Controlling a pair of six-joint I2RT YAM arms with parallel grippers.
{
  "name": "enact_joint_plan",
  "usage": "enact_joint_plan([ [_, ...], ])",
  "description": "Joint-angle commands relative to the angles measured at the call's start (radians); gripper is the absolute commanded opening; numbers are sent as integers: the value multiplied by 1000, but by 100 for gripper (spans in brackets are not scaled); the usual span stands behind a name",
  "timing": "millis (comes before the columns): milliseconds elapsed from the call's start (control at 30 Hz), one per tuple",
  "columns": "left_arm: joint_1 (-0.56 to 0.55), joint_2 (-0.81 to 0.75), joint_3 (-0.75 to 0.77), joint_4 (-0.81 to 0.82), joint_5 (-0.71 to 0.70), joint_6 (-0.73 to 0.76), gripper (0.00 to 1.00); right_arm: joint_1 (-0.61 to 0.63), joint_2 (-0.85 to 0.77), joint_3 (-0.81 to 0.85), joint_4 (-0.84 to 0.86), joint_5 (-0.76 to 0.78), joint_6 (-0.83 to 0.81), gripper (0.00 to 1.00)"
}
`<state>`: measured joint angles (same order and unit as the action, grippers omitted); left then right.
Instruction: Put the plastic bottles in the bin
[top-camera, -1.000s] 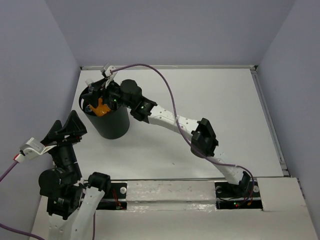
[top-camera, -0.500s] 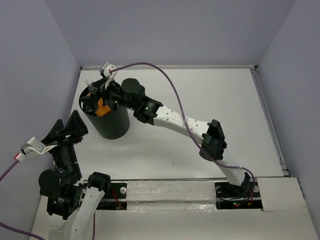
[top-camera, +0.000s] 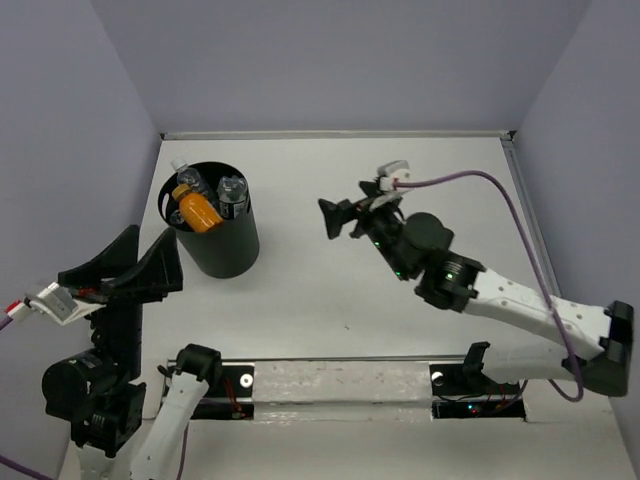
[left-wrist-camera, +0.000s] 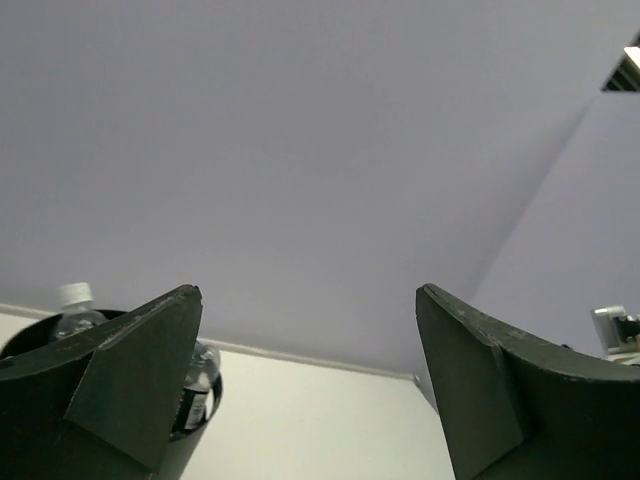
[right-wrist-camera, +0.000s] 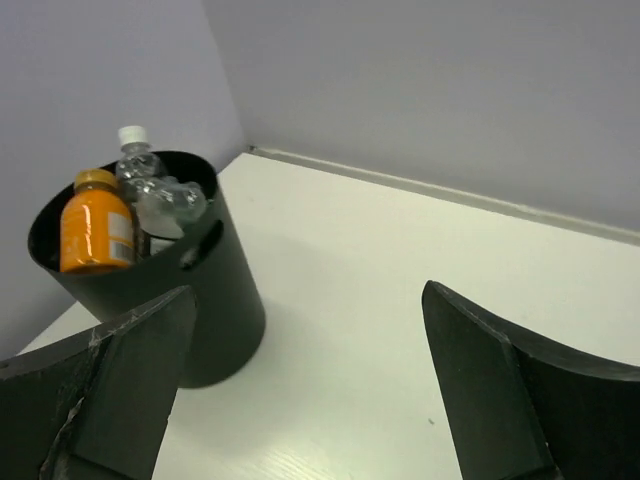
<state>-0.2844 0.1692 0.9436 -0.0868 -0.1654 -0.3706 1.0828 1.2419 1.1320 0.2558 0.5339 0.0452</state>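
Back from the bin (top-camera: 222, 258) come my right fingers (right-wrist-camera: 500, 400), spread and empty; left fingers (left-wrist-camera: 120, 390) spread too. With the orange bottle (top-camera: 197, 212) and clear bottles (top-camera: 232, 190) in the far-left bin, I judge this drop done; next I'd seek leftovers.

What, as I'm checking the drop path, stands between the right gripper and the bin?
Nothing visible. The right gripper, open and empty, hangs apart from the bin, with only bare table between them. The orange bottle and clear bottles sit inside the bin.
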Motion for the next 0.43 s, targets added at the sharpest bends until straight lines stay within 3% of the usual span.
enact_joint_plan([
  [0,-22,87,-45,5,289,-48,99,0,-414,-254,-30,274,-5,100],
  [100,-22,104,-100,4,348,-67,99,0,-658,-379,-130,348,45,100],
  [167,-22,93,-141,18,327,-96,99,0,-735,-435,-165,348,86,100],
  [267,-22,73,-166,42,290,-102,99,0,-779,-459,-173,324,105,100],
  [400,-22,85,-160,76,274,-96,99,0,-722,-422,-193,304,104,100],
])
